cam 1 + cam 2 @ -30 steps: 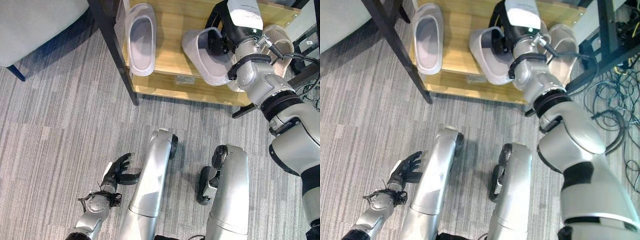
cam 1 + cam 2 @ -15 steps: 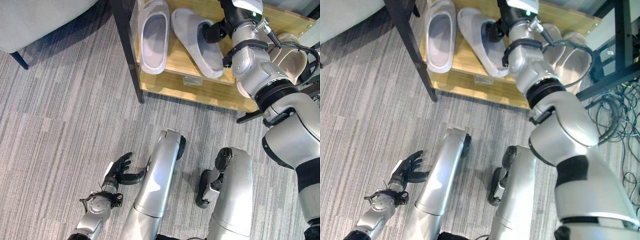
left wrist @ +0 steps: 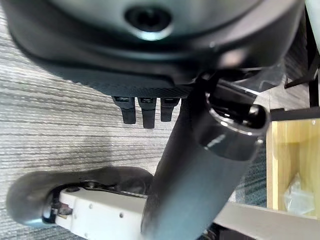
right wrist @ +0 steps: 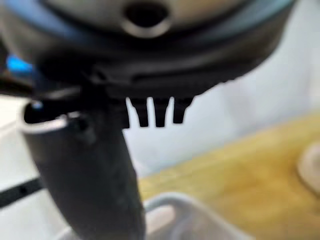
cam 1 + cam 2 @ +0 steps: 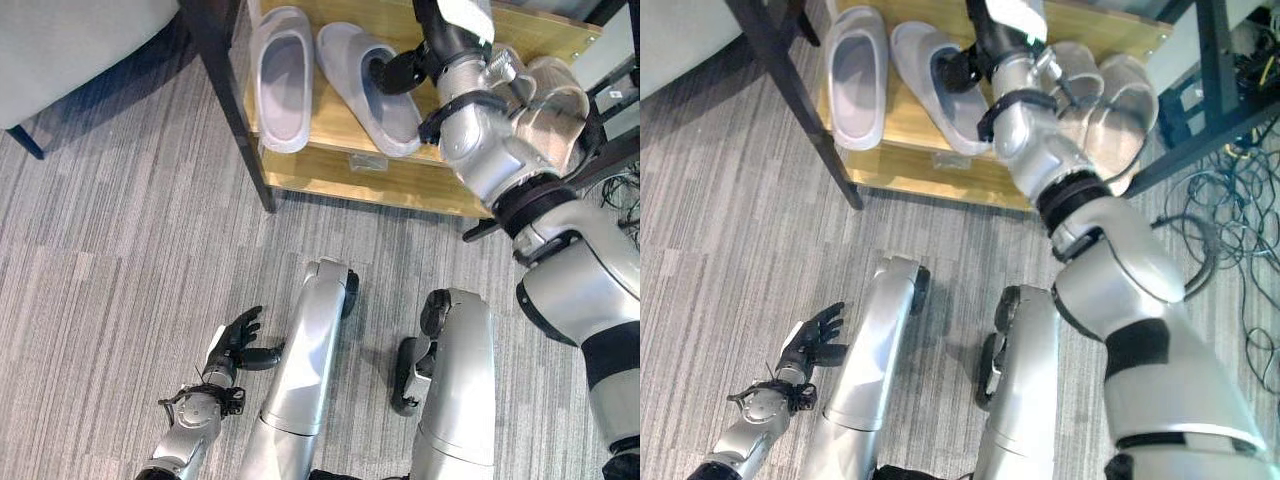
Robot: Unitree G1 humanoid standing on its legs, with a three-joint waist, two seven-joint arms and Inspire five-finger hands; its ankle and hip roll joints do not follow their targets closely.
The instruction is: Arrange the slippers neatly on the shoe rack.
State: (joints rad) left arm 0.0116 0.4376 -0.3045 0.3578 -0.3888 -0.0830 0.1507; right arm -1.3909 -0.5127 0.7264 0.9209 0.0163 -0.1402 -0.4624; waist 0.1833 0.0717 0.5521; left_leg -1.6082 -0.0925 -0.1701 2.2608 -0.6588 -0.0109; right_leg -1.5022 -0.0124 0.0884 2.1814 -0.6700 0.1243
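Wooden shoe rack (image 5: 420, 185) with a dark frame post (image 5: 225, 100) stands at the top of the head views on grey carpet (image 5: 110, 260); a pale upholstered seat (image 5: 70, 40) sits at upper left.

Two grey slippers lie side by side on the shelf. The left grey slipper (image 5: 281, 78) is straight, opening up, close to the post, probably already set. The second grey slipper (image 5: 366, 88) lies just beside it, angled a little, heel end toward the rack's front edge. My read: this one is being lined up as a pair with the first, so it sits so close.

A beige slipper pair (image 5: 1110, 95) lies further right on the same shelf, partly behind the right arm, so its exact lie is hard to tell.

The right arm reaches up and across the shelf, wrist over the second slipper. The right hand (image 5: 395, 72) sits at that slipper's opening with dark fingers reaching in; whether they are pinching the strap or just pressing I cannot tell, and the right wrist view shows only the thumb (image 4: 85, 175) over a grey rim.

The left hand (image 5: 236, 340) hangs low over the carpet, idle, fingers loosely spread and slightly curled, holding nothing.

Judgement: task near the end for the grey pair; a small straightening is likely left.
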